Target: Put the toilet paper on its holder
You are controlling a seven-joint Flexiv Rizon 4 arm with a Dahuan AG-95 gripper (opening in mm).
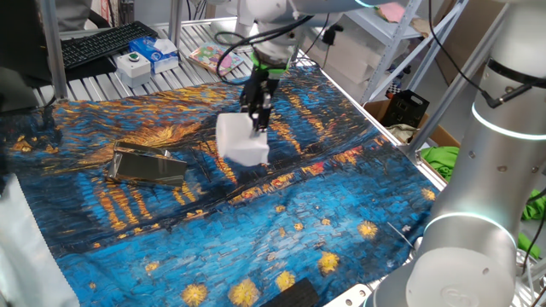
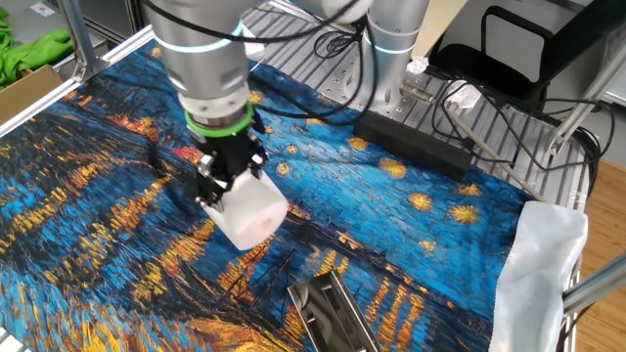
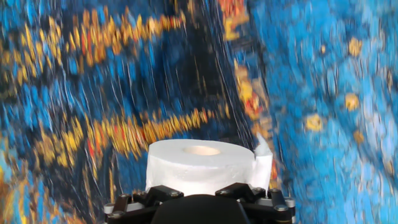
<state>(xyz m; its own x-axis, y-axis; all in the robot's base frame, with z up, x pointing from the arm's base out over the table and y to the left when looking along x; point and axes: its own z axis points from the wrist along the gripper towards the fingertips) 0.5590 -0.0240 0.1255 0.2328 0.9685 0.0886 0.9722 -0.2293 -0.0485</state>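
The robot's black two-finger hand (image 2: 227, 188) is closed on the plump white roll of toilet paper (image 2: 248, 215) and holds it clear above the bench (image 1: 341, 213). The fingers grip the roll at its upper side. In the hand view, the hollow core (image 3: 202, 150) faces toward the camera, and a loose sheet end (image 3: 262, 163) hangs at the right side of the roll.

Below the roll lies a blue and yellow painted cloth (image 2: 440, 176) that covers the bench. The flat shiny silver-bronze metal holder (image 1: 149, 165) lies on this cloth, near the roll but apart from it, on the side away from the arm's base.

I judge that the carrying step is in progress: the roll is lifted but not yet on the holder. The next move calls for bringing the roll over to the holder and lining up the hollow core with the bar, which I cannot see clearly here.
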